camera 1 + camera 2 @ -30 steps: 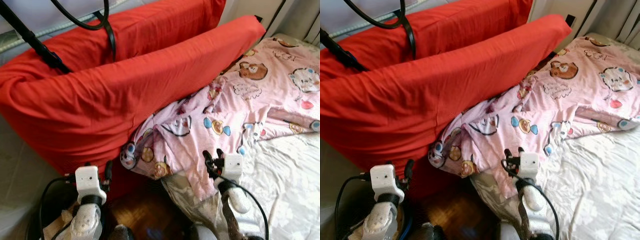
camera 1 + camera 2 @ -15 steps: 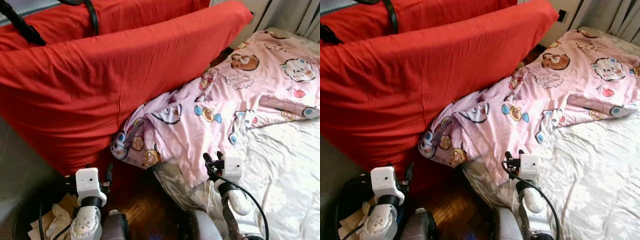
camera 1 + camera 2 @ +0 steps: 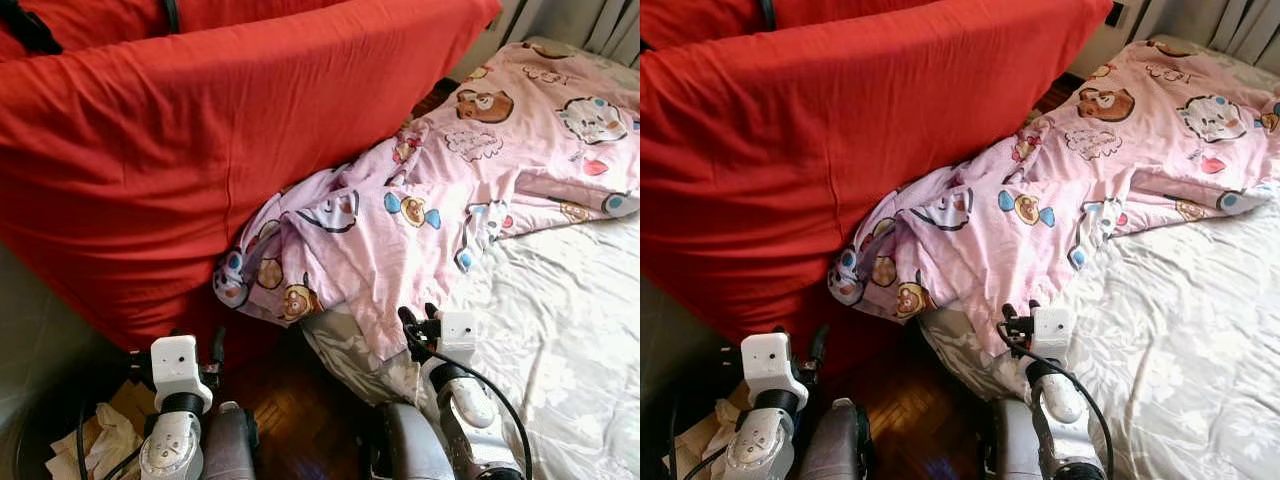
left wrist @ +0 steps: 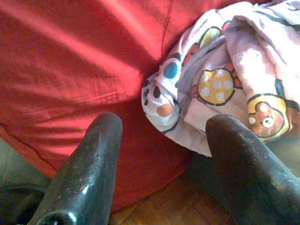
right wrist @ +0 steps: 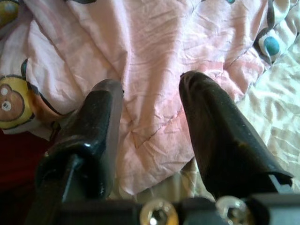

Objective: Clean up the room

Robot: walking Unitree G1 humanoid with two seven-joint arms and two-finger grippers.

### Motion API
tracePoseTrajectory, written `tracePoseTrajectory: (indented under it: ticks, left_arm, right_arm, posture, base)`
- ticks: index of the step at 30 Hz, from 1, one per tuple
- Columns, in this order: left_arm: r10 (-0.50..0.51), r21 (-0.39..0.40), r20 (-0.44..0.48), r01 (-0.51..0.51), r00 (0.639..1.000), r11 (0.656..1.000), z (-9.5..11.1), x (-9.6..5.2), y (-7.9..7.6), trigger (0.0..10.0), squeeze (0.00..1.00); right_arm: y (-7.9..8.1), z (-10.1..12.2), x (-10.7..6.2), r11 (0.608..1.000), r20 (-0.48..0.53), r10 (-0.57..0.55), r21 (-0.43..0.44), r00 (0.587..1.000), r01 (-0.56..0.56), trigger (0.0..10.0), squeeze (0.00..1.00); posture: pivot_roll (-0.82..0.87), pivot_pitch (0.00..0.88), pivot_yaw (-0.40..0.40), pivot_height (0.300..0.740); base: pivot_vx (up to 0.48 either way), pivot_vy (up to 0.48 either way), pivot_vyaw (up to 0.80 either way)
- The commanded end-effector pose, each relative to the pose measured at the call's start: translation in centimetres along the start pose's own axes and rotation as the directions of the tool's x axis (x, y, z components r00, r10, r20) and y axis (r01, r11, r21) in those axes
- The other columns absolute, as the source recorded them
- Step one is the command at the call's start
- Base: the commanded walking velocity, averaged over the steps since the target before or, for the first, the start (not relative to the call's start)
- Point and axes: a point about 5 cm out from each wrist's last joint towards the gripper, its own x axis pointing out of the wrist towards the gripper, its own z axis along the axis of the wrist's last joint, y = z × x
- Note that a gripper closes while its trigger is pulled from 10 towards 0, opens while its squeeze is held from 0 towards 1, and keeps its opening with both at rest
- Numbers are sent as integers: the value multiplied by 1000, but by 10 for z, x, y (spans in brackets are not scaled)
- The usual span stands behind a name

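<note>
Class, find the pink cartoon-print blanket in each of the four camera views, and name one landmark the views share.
Left eye view: pink cartoon-print blanket, centre to upper right.
Right eye view: centre to upper right.
Left wrist view: bunched corner past the fingers.
Right wrist view: spread behind both fingers.
Shared landmark: big red cushion.

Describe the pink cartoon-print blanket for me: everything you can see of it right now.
The pink blanket is thin, wrinkled cloth printed with bears, candies and other cartoon figures. It lies spread over the bed's pale floral sheet, its left side bunched into a crumpled fold that presses against the big red cushion, and one corner hangs over the mattress edge toward the wooden floor. The right gripper, fingers open, sits over the bed at the blanket's lower edge; the left gripper, also open, points at the bunched fold without touching it.
</note>
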Motion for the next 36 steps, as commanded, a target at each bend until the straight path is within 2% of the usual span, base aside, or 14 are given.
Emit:
tracePoseTrajectory:
  ticks: [1, 7, 16, 17, 18, 19, 26, 29, 34, 36]
  left_arm:
    - [-13, 4, -13, 13, 1000, 1000, -2, -3, -1, 10000, 0]
    - [-17, 5, -11, 17, 1000, 1000, -1, -3, -2, 10000, 0]
    - [-25, 6, -4, 25, 1000, 1000, 2, -2, -3, 10000, 0]
    - [-26, 6, -3, 26, 1000, 1000, 3, -2, -3, 10000, 0]
    - [-27, 7, -1, 27, 1000, 1000, 3, -2, -3, 10000, 0]
    - [-29, 7, 1, 29, 1000, 1000, 4, -1, -3, 10000, 0]
    - [-25, 11, 13, 25, 1000, 1000, 9, -2, -1, 10000, 0]
    - [-18, 14, 17, 18, 1000, 1000, 12, -5, 1, 10000, 0]
    - [2, 18, 12, -2, 1000, 1000, 12, -13, 5, 10000, 0]
    - [13, 22, 3, -13, 1000, 1000, 11, -17, 9, 10000, 0]
  right_arm:
    - [0, -8, -2, 1000, -43, 0, 4, 999, 1, 10000, 0]
    - [2, -7, -3, 1000, -25, 21, 14, 999, -21, 10000, 0]
    - [3, -16, -2, 999, -90, 29, 27, 995, -27, 10000, 0]
    - [4, -18, -2, 999, -109, 33, 29, 994, -30, 10000, 325]
    - [5, -19, 0, 999, -124, 38, 29, 992, -35, 10000, 325]
    - [7, -18, 3, 998, -139, 49, 39, 989, -44, 10000, 1000]
    - [15, -13, 19, 995, -222, 23, 102, 975, 0, 10000, 1000]
    - [21, -8, 26, 995, -245, 18, 103, 969, 7, 10000, 1000]
    - [26, 3, 35, 995, -220, 0, 95, 976, 21, 10000, 1000]
    - [25, 15, 41, 992, -161, -27, 119, 987, 46, 10000, 1000]
  posture:
    - [-3, 247, -16, 616]
    - [-3, 252, -13, 606]
    - [3, 266, -3, 606]
    - [6, 269, -4, 606]
    - [10, 273, -3, 606]
    - [14, 277, -3, 606]
    - [50, 298, -1, 606]
    - [80, 309, -2, 606]
    - [103, 326, -8, 606]
    - [106, 335, -10, 606]
  base:
    - [0, 0, 0]
    - [0, 0, 0]
    - [0, 0, 0]
    - [0, 0, 0]
    - [0, 0, 0]
    - [0, 0, 0]
    - [0, 0, 0]
    - [0, 0, 0]
    - [0, 0, 0]
    - [0, 0, 0]
